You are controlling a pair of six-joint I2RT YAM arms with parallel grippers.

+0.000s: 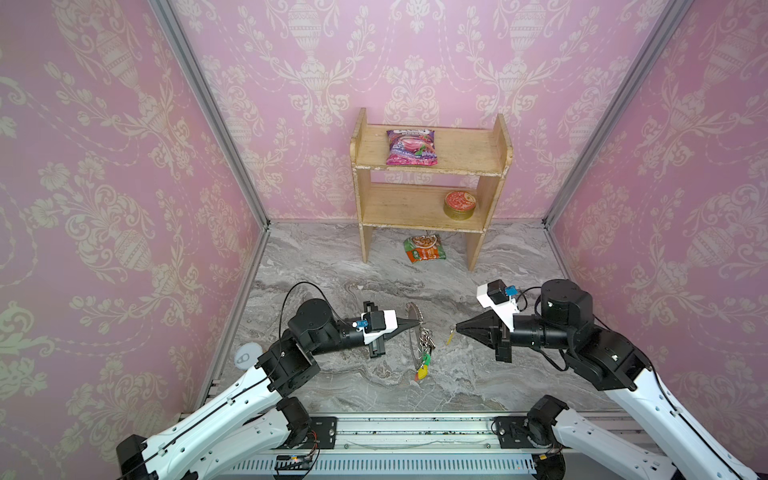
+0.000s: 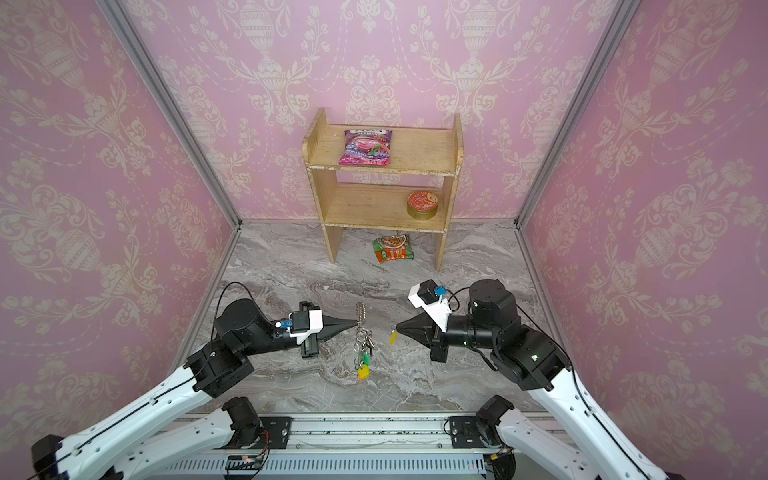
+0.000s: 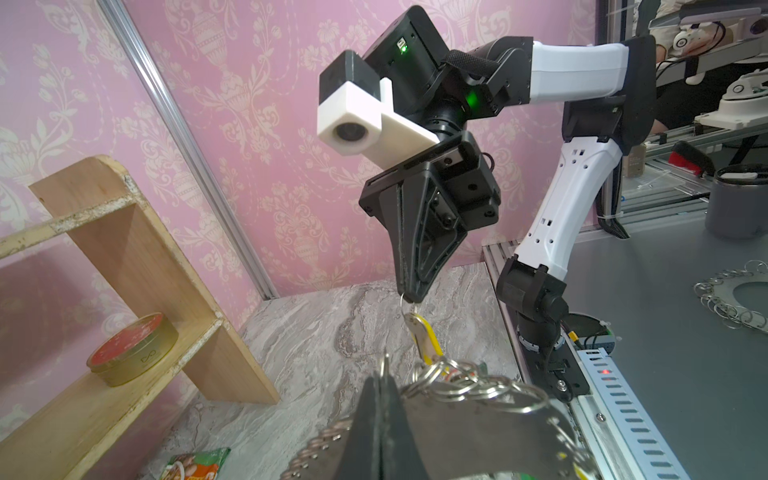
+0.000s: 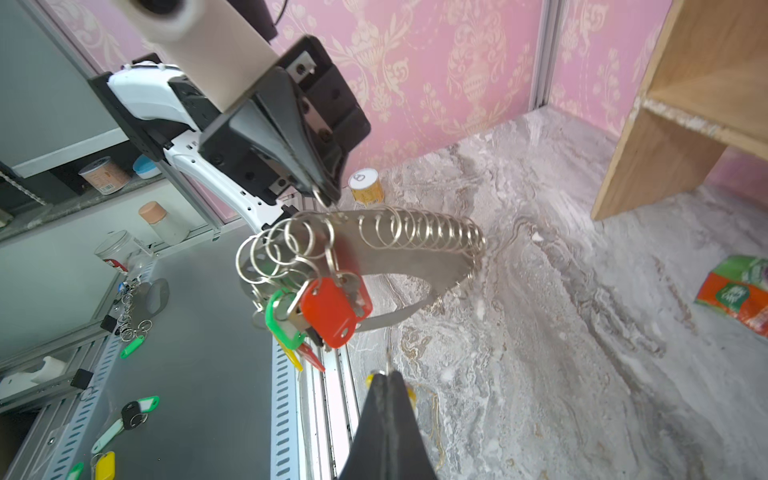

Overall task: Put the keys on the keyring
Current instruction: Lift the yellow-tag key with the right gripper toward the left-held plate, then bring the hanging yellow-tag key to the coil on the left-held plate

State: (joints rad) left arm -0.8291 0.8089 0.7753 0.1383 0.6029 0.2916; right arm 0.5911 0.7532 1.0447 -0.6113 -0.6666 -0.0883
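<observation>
Jaws shut tight on both arms: left gripper (image 1: 414, 323) holds the keyring (image 4: 407, 259) aloft, keys (image 4: 328, 311) dangling; right gripper (image 1: 457, 328) nearby pinches a yellow-tagged key (image 3: 427, 337).

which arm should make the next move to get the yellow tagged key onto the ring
Right. The right hand is shut on the yellow-tagged key and points at the keyring. The left hand is busy holding the keyring up, so it likely serves best steady.

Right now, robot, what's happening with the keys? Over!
Left gripper shut on the keyring, held up. Right gripper shut on yellow-tag key, apart from keyring. Tagged keys already hang there. Nothing between.
</observation>
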